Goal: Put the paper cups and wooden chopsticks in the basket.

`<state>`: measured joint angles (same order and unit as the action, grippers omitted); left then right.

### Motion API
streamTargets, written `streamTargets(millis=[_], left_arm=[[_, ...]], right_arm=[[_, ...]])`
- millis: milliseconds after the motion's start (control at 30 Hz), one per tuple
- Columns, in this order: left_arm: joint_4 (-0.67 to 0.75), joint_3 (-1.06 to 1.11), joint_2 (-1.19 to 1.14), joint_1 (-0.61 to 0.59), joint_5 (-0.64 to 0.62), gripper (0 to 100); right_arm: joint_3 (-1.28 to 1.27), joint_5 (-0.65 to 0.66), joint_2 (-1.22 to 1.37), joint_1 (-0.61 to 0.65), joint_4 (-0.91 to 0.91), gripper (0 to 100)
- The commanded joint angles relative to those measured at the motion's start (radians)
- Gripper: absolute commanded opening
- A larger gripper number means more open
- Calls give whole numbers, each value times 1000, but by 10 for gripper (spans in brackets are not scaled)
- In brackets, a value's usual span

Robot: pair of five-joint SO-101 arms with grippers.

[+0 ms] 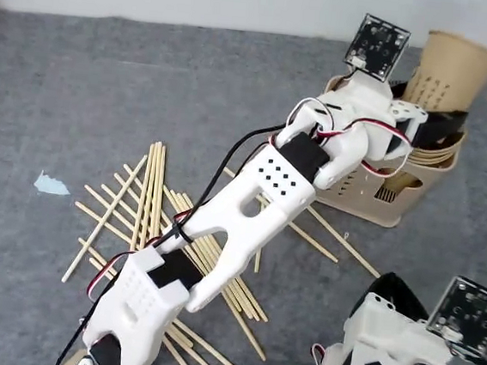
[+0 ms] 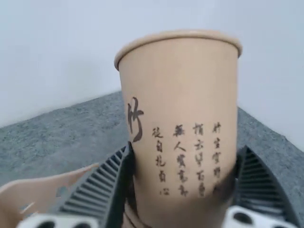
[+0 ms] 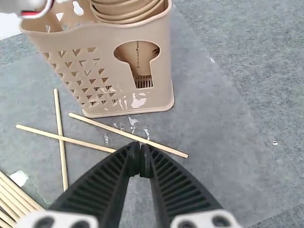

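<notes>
My left gripper (image 1: pixel 424 115) is shut on a tan paper cup (image 1: pixel 451 71) with dark print and holds it upright over the beige basket (image 1: pixel 378 200). In the left wrist view the cup (image 2: pixel 180 123) stands between the ribbed black fingers (image 2: pixel 107 187). Other cups (image 3: pixel 126 9) lie stacked inside the basket (image 3: pixel 114 95). Several wooden chopsticks (image 1: pixel 151 199) lie scattered on the grey mat left of the basket, and three chopsticks (image 3: pixel 128 135) lie just in front of it. My right gripper (image 3: pixel 141 156) is shut and empty, well above the mat near one of those sticks.
The left arm (image 1: pixel 250 200) stretches diagonally over the pile of chopsticks. The right arm (image 1: pixel 391 352) sits at the front right corner. A small blue scrap (image 1: pixel 51 185) lies on the mat at the left. A white wall borders the far edge.
</notes>
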<state>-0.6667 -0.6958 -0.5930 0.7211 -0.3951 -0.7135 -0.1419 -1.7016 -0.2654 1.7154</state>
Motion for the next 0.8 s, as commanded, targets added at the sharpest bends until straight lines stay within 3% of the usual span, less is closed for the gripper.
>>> streamTargets(millis=[0, 167, 500, 767], left_arm=[[-43, -51, 78, 3, -8, 317], [-95, -56, 74, -3, -28, 365], [-207, -191, 124, -5, -51, 367], [-436, -323, 124, -5, -46, 363]], right_arm=[[-2, -11, 1, 7, -22, 8], [-2, -11, 1, 7, -22, 8], [-3, -9, 1, 7, -22, 8], [-6, -8, 1, 7, -22, 8]])
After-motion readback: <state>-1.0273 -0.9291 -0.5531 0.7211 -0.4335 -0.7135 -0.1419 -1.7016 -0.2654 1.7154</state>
